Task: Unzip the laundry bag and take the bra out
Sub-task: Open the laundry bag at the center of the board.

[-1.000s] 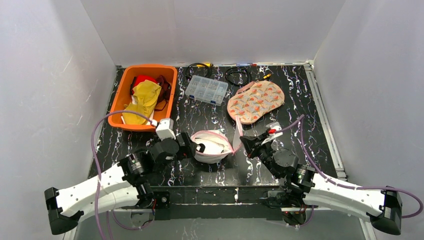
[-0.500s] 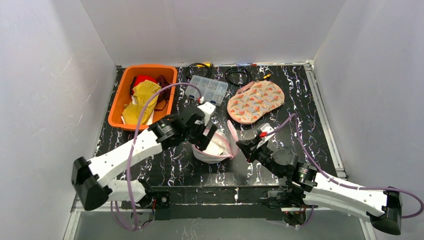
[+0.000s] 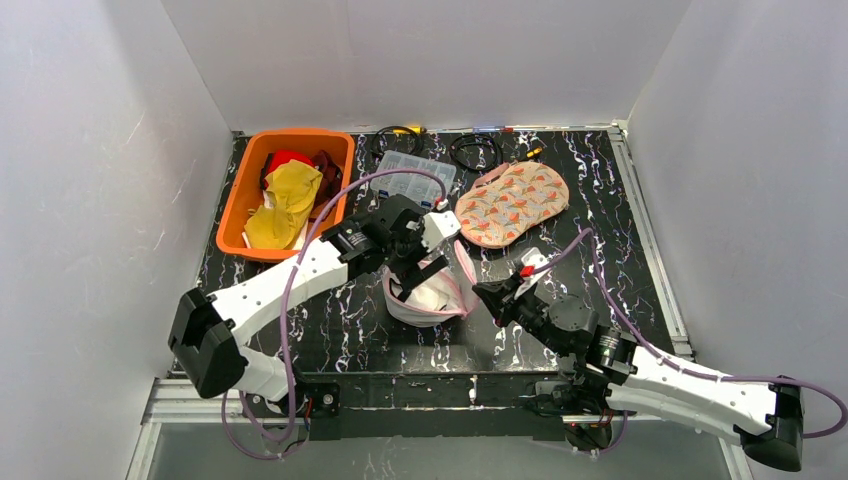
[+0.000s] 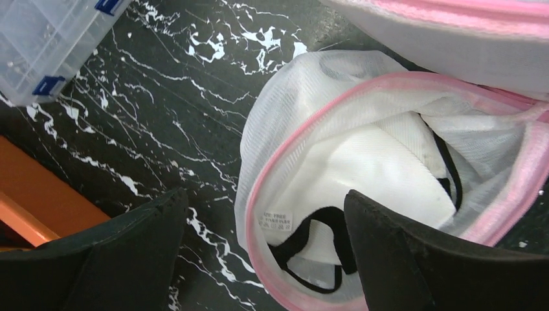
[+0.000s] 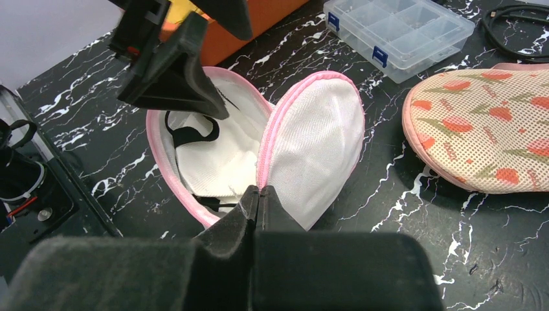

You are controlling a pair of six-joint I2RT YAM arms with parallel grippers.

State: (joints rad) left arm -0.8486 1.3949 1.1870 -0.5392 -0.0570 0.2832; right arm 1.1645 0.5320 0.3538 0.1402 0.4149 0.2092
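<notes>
Pink-trimmed mesh laundry bag (image 3: 430, 297) lies unzipped on the worktop (image 3: 600, 200), white bra (image 4: 362, 175) inside. Above it the left claw (image 3: 415, 270) hangs wide open, empty. The right claw (image 5: 259, 194) is pinched shut on the raised flap's rim.

- Left arm (image 3: 280, 285): extends from the near-left corner diagonally forward and right, with the white forearm link raised off the desk.
- Left wrist: bends over so the left gripper (image 4: 265, 253) points steeply down.
- Left jaws: spread wide, the black fingers (image 4: 123, 259) sitting at either side of the wrist view with nothing between them. They hover clear, touching nothing.
- Right arm (image 3: 680, 385): lies low and long, running from the near-right corner toward the centre.
- Right gripper (image 5: 259, 193): almost level, aimed forward and left.
- Right jaws: pressed fully together, tips meeting on the pink rim of the laundry bag (image 5: 317, 142) flap.
- The two grippers are near each other but apart.
</notes>
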